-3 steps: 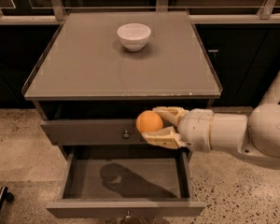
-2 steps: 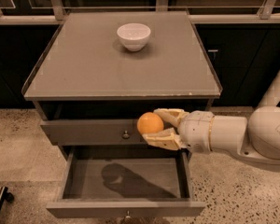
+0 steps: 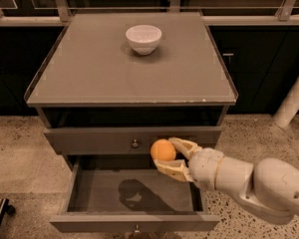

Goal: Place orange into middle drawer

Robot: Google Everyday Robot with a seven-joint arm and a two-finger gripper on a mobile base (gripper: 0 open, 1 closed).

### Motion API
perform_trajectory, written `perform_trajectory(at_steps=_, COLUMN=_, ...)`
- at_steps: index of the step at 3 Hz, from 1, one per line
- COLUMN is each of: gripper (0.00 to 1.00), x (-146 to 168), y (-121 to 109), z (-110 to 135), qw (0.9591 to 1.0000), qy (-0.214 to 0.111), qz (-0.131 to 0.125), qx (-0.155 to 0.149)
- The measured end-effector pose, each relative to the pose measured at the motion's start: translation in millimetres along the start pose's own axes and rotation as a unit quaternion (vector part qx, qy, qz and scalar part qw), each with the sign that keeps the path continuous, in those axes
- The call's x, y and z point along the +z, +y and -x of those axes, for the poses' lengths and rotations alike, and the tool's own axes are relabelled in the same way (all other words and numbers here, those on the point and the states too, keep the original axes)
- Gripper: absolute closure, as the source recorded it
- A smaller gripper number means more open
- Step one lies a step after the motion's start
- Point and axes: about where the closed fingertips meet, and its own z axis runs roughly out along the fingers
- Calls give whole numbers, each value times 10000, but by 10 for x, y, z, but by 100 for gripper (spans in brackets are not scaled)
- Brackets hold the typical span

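Orange (image 3: pixel 163 150): smooth, round, clamped between tan fingers (image 3: pixel 172 169) | above open grey middle drawer (image 3: pixel 99 223), flat-fronted

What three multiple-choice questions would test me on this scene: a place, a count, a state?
1. Where is the orange? A held by the gripper above the middle drawer; B lying inside that drawer; C on the floor.
2. How many bowls stand on the cabinet top? A none; B one; C three.
3. The middle drawer is: A shut; B removed; C pulled open.
Answers: 1 A, the gripper clasps it over the drawer; 2 B, a single white bowl; 3 C, its inside shows.
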Motion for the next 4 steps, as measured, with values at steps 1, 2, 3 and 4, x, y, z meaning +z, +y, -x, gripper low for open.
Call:
perform_trajectory(at_steps=1, gripper=100, x=182, y=-19, z=-604, qw=9989, qy=37, qz=-315, qx=345)
perform_trajectory(at_steps=2, gripper=100, x=335, y=-62, z=-1076, qw=9964, qy=141, qz=-545, qx=629)
perform_trajectory(at_steps=3, gripper=100, x=447, y=-89, z=-1480, qw=9925, qy=343, qz=-774, qx=879)
perform_trajectory(at_steps=4, gripper=100, x=584, y=-86, z=-1871, qw=9890, qy=450, qz=-850, qx=1121)
